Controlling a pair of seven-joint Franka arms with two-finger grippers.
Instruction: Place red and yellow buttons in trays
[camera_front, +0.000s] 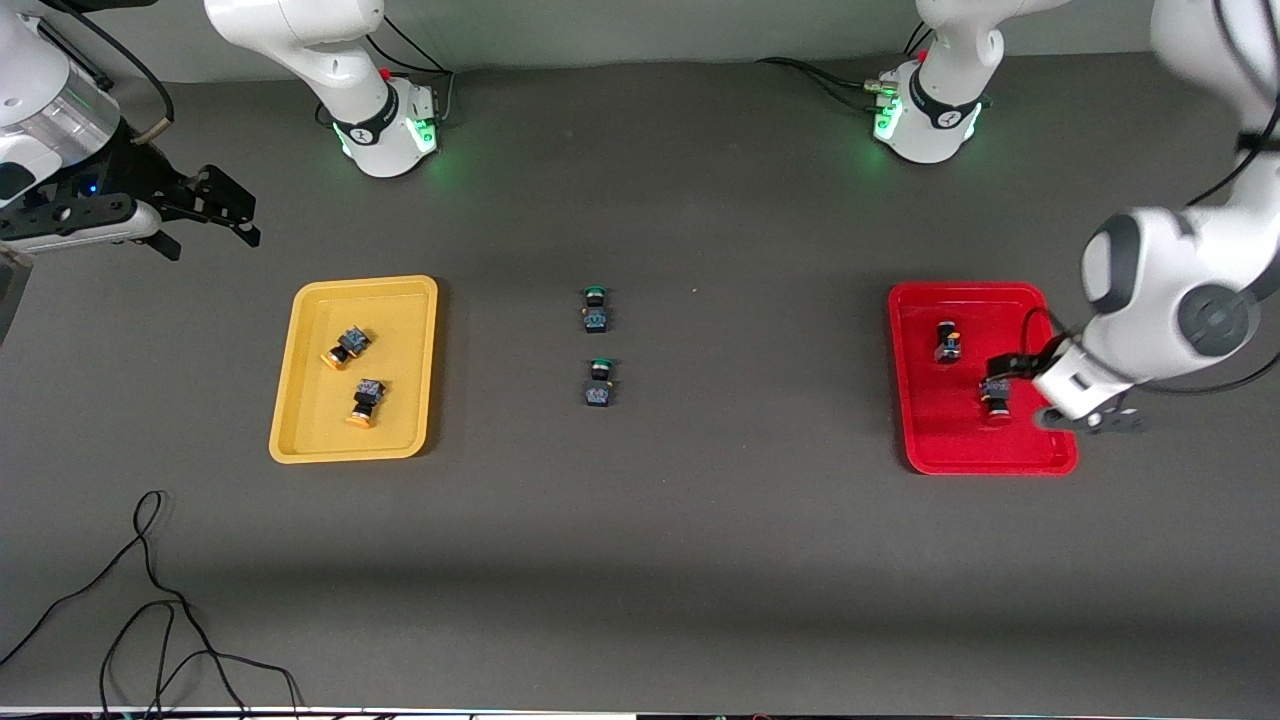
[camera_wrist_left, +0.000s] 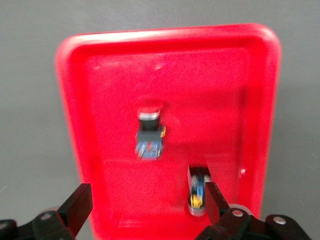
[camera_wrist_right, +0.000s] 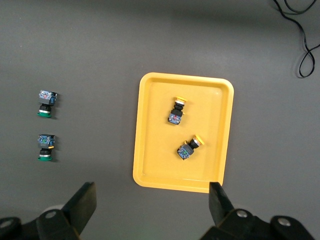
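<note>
You've got both yellow buttons, one (camera_front: 346, 347) and the other (camera_front: 366, 401), lying on their sides in the yellow tray (camera_front: 290, 420) at centre-left of the front view, and both red buttons in the red tray (camera_front: 1000, 455) at centre-right: one (camera_front: 946, 341) toward the upper part, the other (camera_front: 996, 393) just below it, seen right by your left tool (camera_front: 1040, 385). That tool hangs over the red tray with its fingers spread and nothing between them; in the left wrist view the nearer red button (camera_wrist_left: 198, 191) appears just beside one finger (camera_wrist_left: 216, 202), but it lies on the tray well below. Your left arm comes in from the right edge, elbow bent, wrist tipped down over the tray. Your right tool (camera_front: 215, 215) waits at upper left, raised off to the side of the yellow tray, fingers wide and empty. The two green buttons, one (camera_front: 595, 308) and one (camera_front: 599, 383), sit on the desk mid-frame. These switches look light, hard and small, with smooth round caps likely to slip, so pinch across the flat sides of the dark block body. To my eye sorting looks done.
</note>
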